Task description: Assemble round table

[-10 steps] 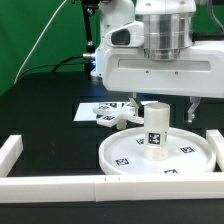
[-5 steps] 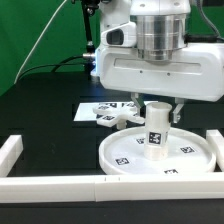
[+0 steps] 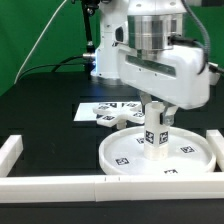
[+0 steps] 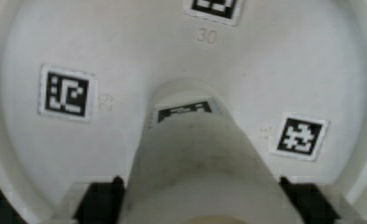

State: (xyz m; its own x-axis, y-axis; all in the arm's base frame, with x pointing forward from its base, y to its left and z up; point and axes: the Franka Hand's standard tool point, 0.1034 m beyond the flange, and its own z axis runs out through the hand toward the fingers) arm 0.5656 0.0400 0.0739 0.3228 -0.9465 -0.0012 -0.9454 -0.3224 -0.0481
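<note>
The large rimmed round disc (image 3: pixel 116 160) lies flat at the front of the table. The short cylindrical leg (image 3: pixel 153 135) stands upright on its middle. My gripper (image 3: pixel 155 107) is straight above the leg, with its fingers down over the top of the leg. In the wrist view the leg (image 4: pixel 198 150) fills the gap, and the black pads (image 4: pixel 105 198) press on both of its sides over the disc (image 4: pixel 109 40). The gripper (image 4: pixel 205 200) is shut on the leg. The small cross-shaped foot (image 3: pixel 110 118) lies behind the disc.
White border rails run along the front (image 3: pixel 50 185), at the exterior view's left (image 3: pixel 10 150) and at its right (image 3: pixel 215 140). The marker board (image 3: pixel 92 108) lies behind the foot. A cable hangs behind the black table at the back left.
The hand has turned about the leg's axis, and its wide body now stands at an angle. The fingers, earlier wide apart beside the leg, are now tight against it.
</note>
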